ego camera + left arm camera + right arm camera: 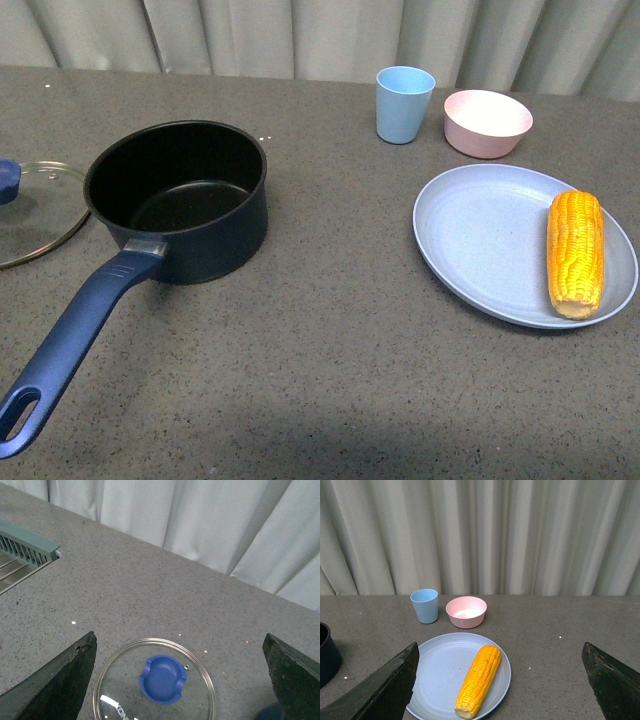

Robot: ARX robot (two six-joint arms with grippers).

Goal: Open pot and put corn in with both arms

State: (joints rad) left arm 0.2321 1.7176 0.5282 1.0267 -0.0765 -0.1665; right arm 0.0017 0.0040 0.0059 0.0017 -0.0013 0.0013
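The dark navy pot (180, 200) stands uncovered on the grey table, its long blue handle (70, 345) pointing to the near left. Its glass lid (35, 210) with a blue knob lies flat on the table left of it. The lid (155, 680) shows between the fingers of my open left gripper (180, 685), which hangs above it. The corn (576, 252) lies on a pale blue plate (480, 240) at the right. My open right gripper (500, 685) hangs above and short of the corn (479, 680). Neither arm shows in the front view.
A light blue cup (404, 104) and a pink bowl (487, 122) stand behind the plate. A pale curtain closes off the back. A green-framed rack (25, 555) lies at the table's edge in the left wrist view.
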